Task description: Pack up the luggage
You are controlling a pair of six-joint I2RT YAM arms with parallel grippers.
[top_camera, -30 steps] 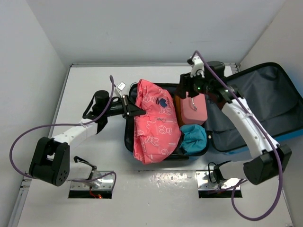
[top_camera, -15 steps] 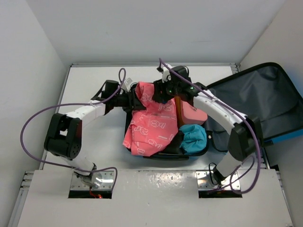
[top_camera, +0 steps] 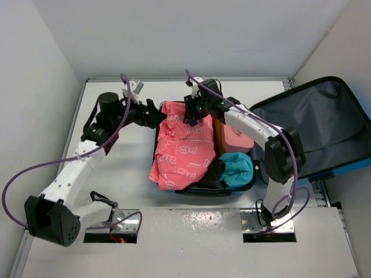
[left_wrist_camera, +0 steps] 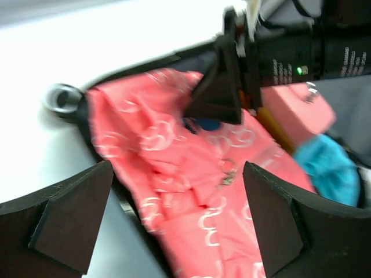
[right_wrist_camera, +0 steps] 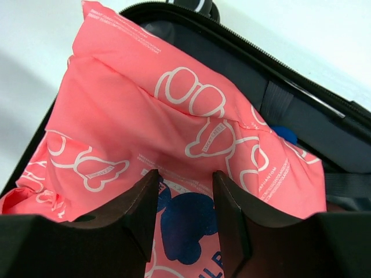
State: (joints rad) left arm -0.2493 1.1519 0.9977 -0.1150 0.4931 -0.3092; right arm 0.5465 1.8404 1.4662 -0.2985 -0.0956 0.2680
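Note:
The luggage (top_camera: 191,190) lies open in the middle, its grey-lined lid (top_camera: 324,121) propped up at the right. A pink printed bag (top_camera: 182,150) lies across the left half of its base, overhanging the near rim. My left gripper (top_camera: 152,113) hovers open just left of the bag's far end, and the bag (left_wrist_camera: 191,191) lies below its spread fingers. My right gripper (top_camera: 191,116) sits on top of the bag's far end. Its fingers stand apart on the flat pink fabric (right_wrist_camera: 145,110), with no fold pinched between them.
A small pink case (top_camera: 236,138) and a teal bundle (top_camera: 236,168) fill the right side of the base. A luggage wheel (left_wrist_camera: 61,98) juts out at the far left corner. White walls close in on three sides.
My left gripper has opened, let go of the pink bag and drawn back to the left. My right gripper has crossed from the pink case onto the bag, its jaws narrowing.

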